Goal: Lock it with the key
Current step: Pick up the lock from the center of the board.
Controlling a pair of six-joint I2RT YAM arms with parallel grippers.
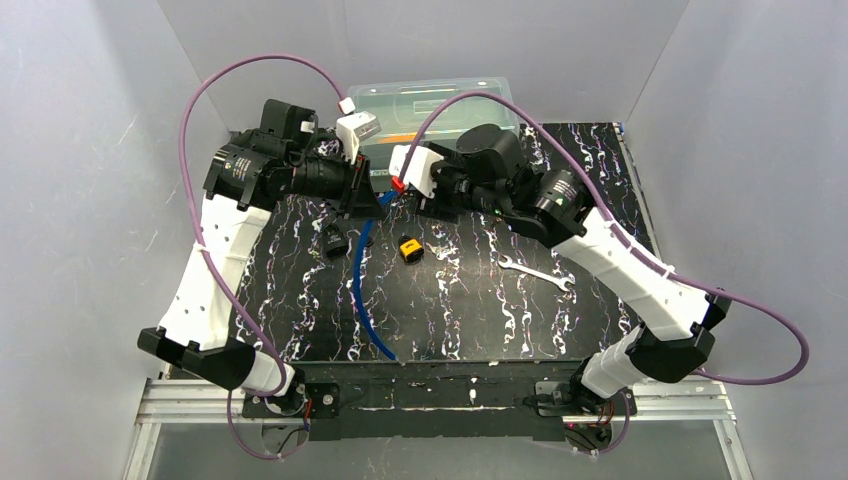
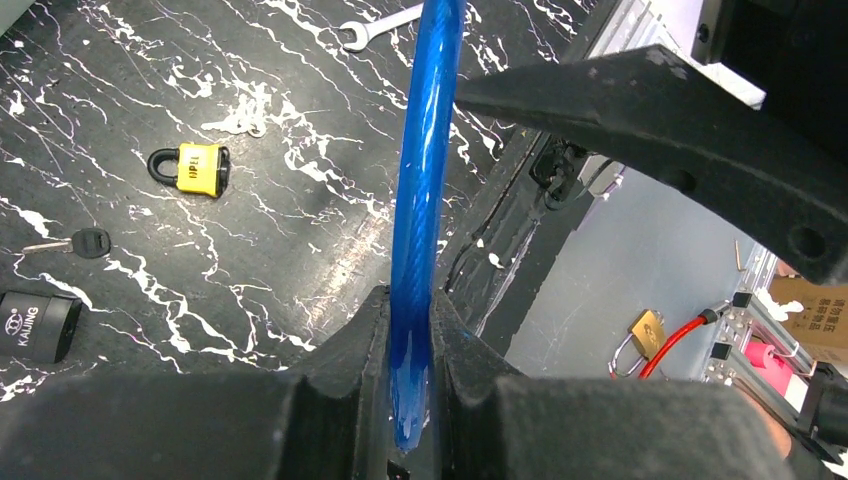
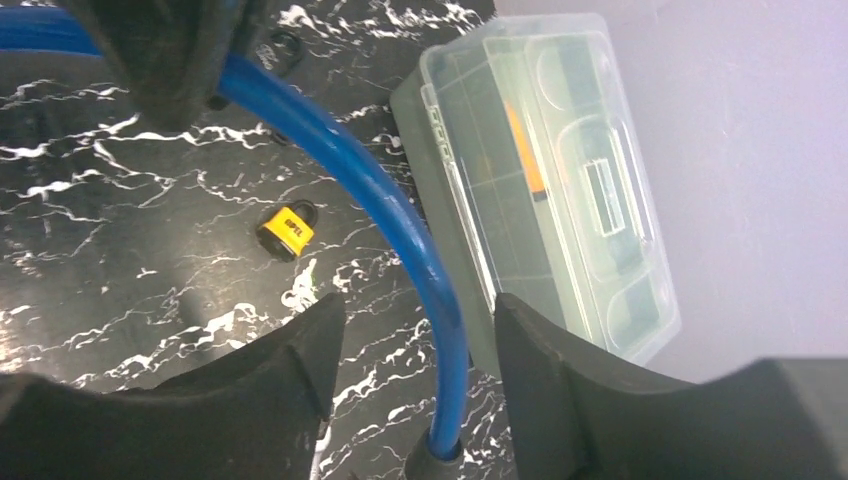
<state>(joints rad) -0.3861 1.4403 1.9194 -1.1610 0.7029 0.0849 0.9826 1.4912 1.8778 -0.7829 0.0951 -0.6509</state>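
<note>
My left gripper (image 2: 410, 305) is shut on a thick blue cable (image 2: 425, 150), pinching it near one end above the back of the table. My right gripper (image 3: 420, 320) is open. Its two fingers stand either side of the same cable (image 3: 385, 205) just above the cable's black end fitting (image 3: 438, 462), with a gap on both sides. The key (image 2: 78, 243), small with a dark head and a silvery blade, lies flat on the table. A little yellow padlock (image 2: 195, 168) lies near it, also seen from above (image 1: 410, 249) and in the right wrist view (image 3: 288, 230).
A black block (image 2: 35, 325) lies beside the key. A silver wrench (image 1: 535, 273) rests right of centre. A clear lidded plastic box (image 1: 430, 100) stands at the back edge, close to both grippers. Off the table lie a brass padlock (image 2: 645, 335) and a red cable.
</note>
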